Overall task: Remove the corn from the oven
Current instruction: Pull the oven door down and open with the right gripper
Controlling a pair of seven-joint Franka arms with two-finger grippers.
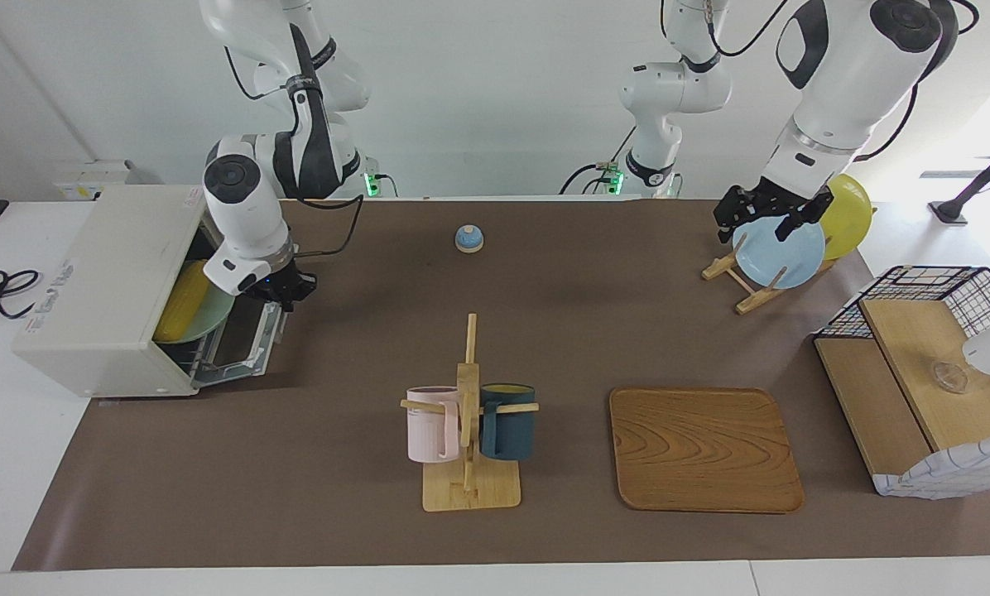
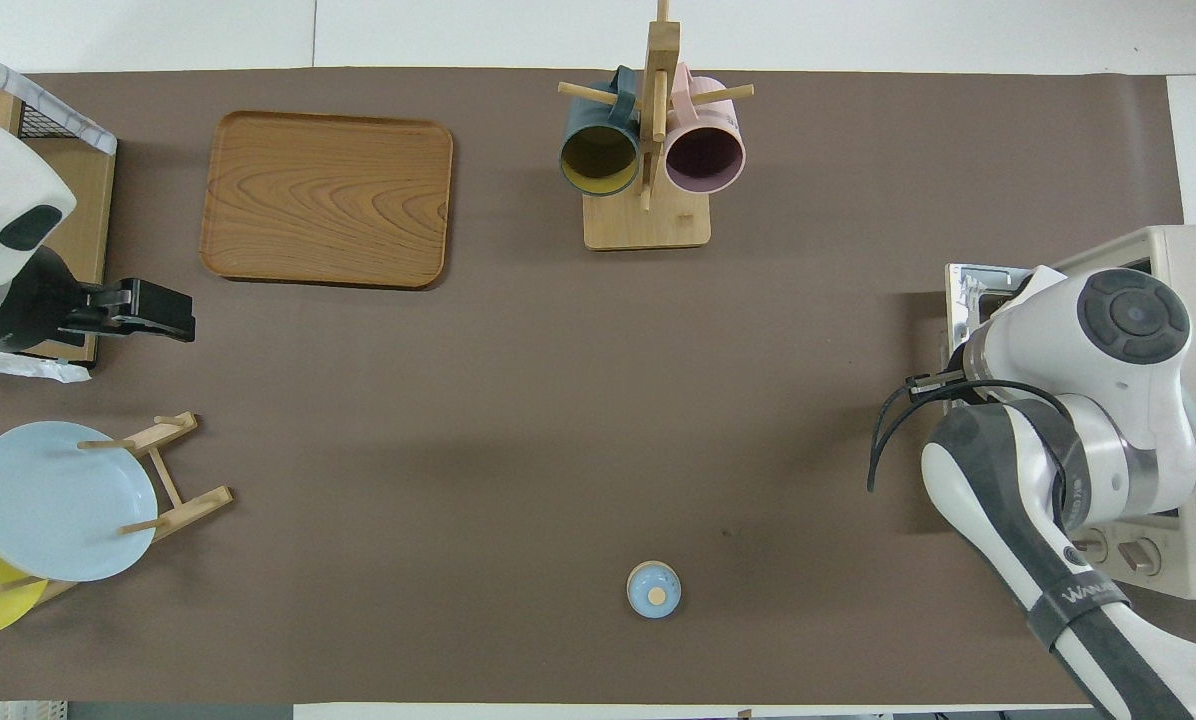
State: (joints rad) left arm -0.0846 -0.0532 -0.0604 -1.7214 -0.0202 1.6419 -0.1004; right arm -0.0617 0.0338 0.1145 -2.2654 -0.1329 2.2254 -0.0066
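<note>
Opening the oven [image 1: 98,290]: right claw [image 1: 284,291] clenched on the door's handle, door swung down. Corn [image 1: 182,308] lying inside on a green plate, just past the claw. Next, probably: let go, reach in. Left claw [image 1: 764,217] released, waiting beside a wooden shelf.

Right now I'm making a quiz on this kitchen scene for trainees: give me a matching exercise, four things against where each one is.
Things:
1. corn
2. pink mug
3. light blue plate
4. right gripper

Places:
A. standing in the wooden plate rack
B. at the oven door
C. inside the oven
D. hanging on the mug tree

Pairs: 1-C, 2-D, 3-A, 4-B
</note>
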